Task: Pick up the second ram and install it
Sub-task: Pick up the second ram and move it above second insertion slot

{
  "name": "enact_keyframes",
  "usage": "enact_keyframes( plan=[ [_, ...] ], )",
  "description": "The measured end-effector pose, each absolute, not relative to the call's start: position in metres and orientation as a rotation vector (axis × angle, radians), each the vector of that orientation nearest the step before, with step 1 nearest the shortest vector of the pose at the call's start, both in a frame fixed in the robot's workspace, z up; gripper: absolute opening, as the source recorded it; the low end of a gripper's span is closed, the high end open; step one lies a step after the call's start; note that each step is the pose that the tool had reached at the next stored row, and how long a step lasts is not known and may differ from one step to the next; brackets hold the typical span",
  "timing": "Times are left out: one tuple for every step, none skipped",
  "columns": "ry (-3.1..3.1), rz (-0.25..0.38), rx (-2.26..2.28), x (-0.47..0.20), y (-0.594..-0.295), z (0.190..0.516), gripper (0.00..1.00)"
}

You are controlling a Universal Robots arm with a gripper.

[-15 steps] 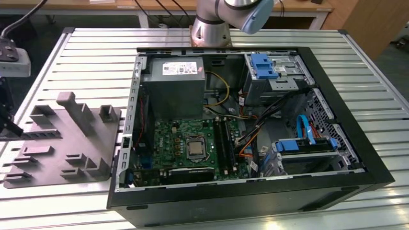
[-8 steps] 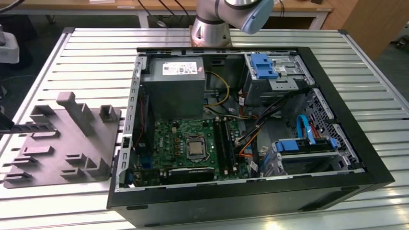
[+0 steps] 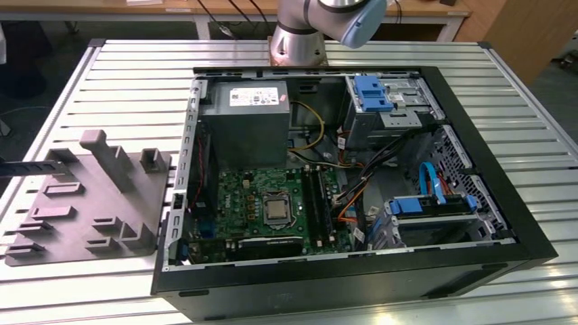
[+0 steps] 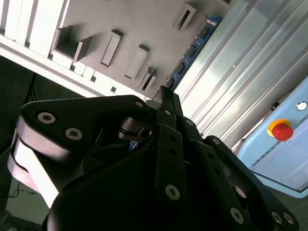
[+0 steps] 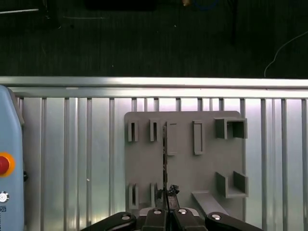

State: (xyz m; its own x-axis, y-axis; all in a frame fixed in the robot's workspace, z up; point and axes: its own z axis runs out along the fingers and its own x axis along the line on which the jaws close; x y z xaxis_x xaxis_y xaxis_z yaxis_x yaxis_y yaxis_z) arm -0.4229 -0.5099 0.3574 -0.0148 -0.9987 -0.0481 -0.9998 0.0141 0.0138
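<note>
The second ram point(image 4: 192, 50) is a thin bluish board with dark chips. It reaches out from my fingertips over the grey slotted holder point(image 4: 144, 24). In the first wrist view the ram point(image 5: 165, 154) shows edge-on as a dark line above the holder point(image 5: 202, 168). My gripper point(image 5: 166, 196) is shut on the ram's near end, and the same grip shows in the second wrist view point(image 4: 166, 94). Whether the ram still sits in a holder slot I cannot tell. The motherboard's black memory slots point(image 3: 315, 195) lie inside the open computer case point(image 3: 505, 223).
The holder point(image 3: 81, 203) sits on the slatted metal table point(image 3: 135, 68), on the exterior view's left of the case. A thin dark bar point(image 3: 32, 167) reaches in over it from that edge. A light blue box with a red button point(image 4: 281, 130) stands near the table's edge.
</note>
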Motion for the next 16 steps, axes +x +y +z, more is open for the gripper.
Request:
enact_keyframes(
  plan=[
    [2.219,0.067,-2.187,-0.423,-0.510,0.361,0.11],
    [2.219,0.067,-2.187,-0.423,-0.510,0.364,0.11],
    [2.219,0.067,-2.187,-0.423,-0.510,0.368,0.11],
    [2.219,0.066,-2.187,-0.423,-0.510,0.371,0.11],
    [2.218,0.066,-2.187,-0.423,-0.510,0.375,0.11],
    [2.218,0.066,-2.186,-0.423,-0.510,0.378,0.11],
    [2.218,0.066,-2.186,-0.423,-0.510,0.381,0.11],
    [2.218,0.065,-2.186,-0.423,-0.510,0.385,0.11],
    [2.217,0.065,-2.186,-0.423,-0.510,0.389,0.11],
    [2.217,0.064,-2.186,-0.423,-0.510,0.392,0.11],
    [2.217,0.064,-2.186,-0.423,-0.510,0.395,0.11],
    [2.217,0.064,-2.186,-0.423,-0.510,0.396,0.11],
    [2.217,0.064,-2.185,-0.423,-0.510,0.397,0.11],
    [2.217,0.064,-2.185,-0.423,-0.510,0.397,0.11],
    [2.217,0.064,-2.185,-0.423,-0.510,0.397,0.11],
    [2.217,0.064,-2.185,-0.423,-0.510,0.397,0.11]
  ],
)
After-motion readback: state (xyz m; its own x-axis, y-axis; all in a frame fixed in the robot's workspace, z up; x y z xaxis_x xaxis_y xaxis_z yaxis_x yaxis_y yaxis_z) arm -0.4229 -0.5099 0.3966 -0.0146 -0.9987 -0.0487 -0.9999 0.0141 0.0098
